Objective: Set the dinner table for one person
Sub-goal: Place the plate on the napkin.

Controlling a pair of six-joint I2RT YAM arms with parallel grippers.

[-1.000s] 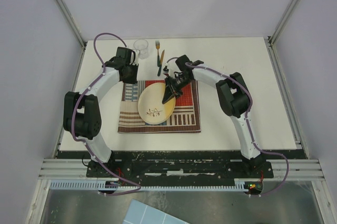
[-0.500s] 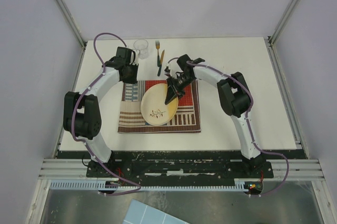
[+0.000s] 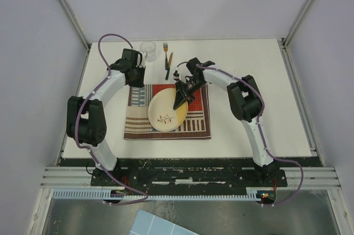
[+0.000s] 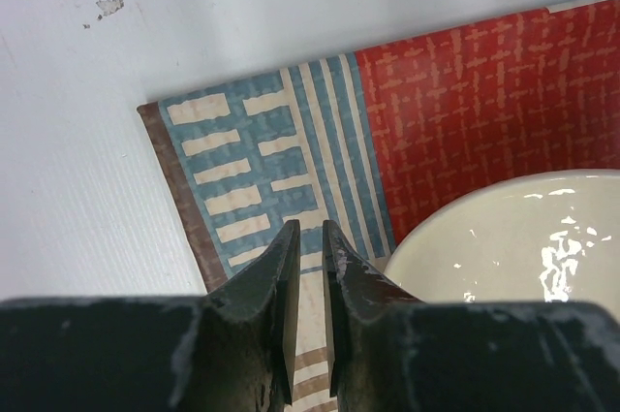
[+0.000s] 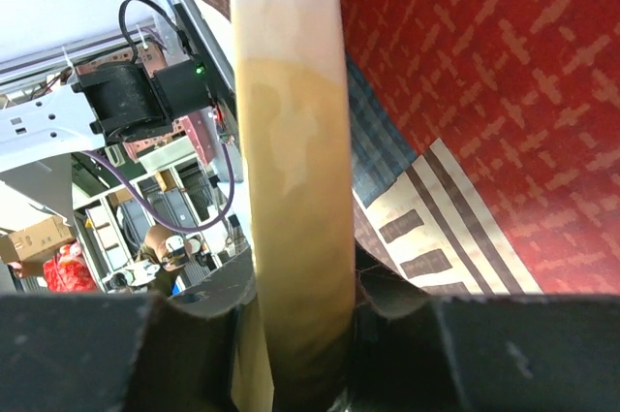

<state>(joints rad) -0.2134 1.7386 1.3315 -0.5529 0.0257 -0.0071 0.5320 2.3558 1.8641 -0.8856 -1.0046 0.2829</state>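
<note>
Plate [image 3: 165,112] has edged toward the desk's [image 3: 249,80] right edge, lying central on placemat [image 3: 196,125]. Right gripper [image 3: 178,104] jaws clamp its rim; left gripper [image 4: 308,237] jaws narrow, empty. Release probably next.

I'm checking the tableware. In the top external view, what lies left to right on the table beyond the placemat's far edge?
Clear glass → orange fork → green-handled utensil
</note>
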